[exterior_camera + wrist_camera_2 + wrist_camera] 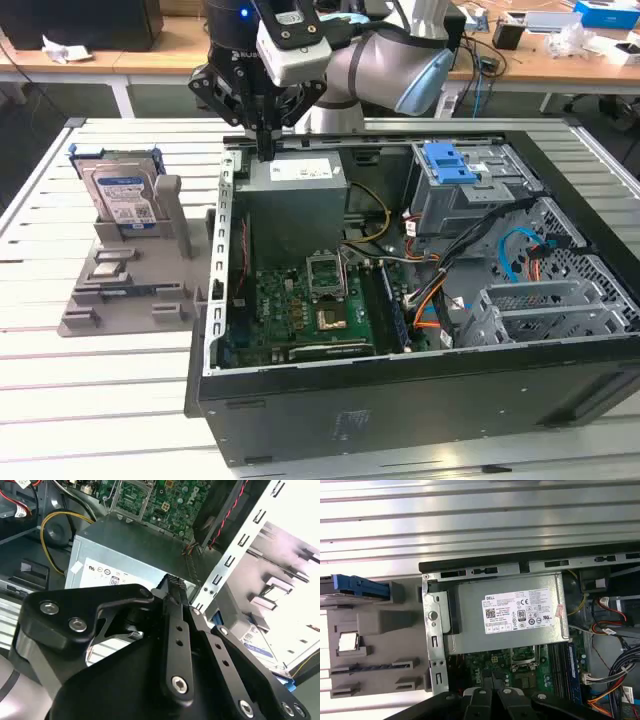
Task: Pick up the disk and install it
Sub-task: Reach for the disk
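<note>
The disk stands upright in a grey holder on the table, at the exterior view's left, beside the open computer case. It is silver with a white-and-blue label and a blue frame. Its blue edge shows from above in the first wrist view, and a corner of its label shows in the second wrist view. My gripper hangs over the case's back corner, just above the grey power-supply box. It is apart from the disk, and its fingers are shut with nothing held.
The case lies open with the motherboard, loose cables and a drive bay with a blue latch at the exterior view's right. The case's metal wall stands between my gripper and the holder. Desks with clutter are behind.
</note>
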`<state>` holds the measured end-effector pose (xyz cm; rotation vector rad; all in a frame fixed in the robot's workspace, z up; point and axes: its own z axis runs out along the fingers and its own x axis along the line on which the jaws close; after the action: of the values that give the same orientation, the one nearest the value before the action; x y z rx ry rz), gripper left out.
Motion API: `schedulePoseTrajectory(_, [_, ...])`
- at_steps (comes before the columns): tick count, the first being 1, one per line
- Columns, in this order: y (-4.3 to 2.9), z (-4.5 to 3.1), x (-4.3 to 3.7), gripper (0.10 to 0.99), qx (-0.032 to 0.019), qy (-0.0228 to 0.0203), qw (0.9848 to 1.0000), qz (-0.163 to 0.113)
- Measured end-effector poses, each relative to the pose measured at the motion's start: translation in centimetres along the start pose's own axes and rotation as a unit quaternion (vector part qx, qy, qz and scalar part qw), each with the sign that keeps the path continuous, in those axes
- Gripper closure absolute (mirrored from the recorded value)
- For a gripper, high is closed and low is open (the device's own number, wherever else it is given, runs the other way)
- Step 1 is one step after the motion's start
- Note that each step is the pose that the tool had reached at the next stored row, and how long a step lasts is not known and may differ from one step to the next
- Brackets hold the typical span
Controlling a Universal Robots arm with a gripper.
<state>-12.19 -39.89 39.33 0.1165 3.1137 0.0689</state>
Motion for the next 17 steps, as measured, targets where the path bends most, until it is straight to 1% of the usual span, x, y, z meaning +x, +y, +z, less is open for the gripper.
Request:
schedulePoseTrajectory(1, [0.00,0.00,0.10,0.980,0.0000,0.0000,1.0000,0.000])
schedulePoseTrajectory(4, [-0.07,-0.03,1.01,0.980,0.0000,0.0000,1.0000,0.000])
schedulePoseTrajectory(8, [-0.11,-0.04,1.46,0.980,0.0000,0.0000,1.0000,0.000])
schedulePoseTrajectory(12, [-0.15,-0.06,2.08,0.980,0.0000,0.0000,1.0000,0.000])
schedulePoseTrajectory(13, [-0.17,-0.06,2.35,0.980,0.0000,0.0000,1.0000,0.000])
schedulePoseTrajectory(15, [-0.19,-0.07,2.62,0.980,0.0000,0.0000,1.0000,0.000])
schedulePoseTrajectory(17, [-0.24,-0.09,3.22,0.980,0.0000,0.0000,1.0000,0.000])
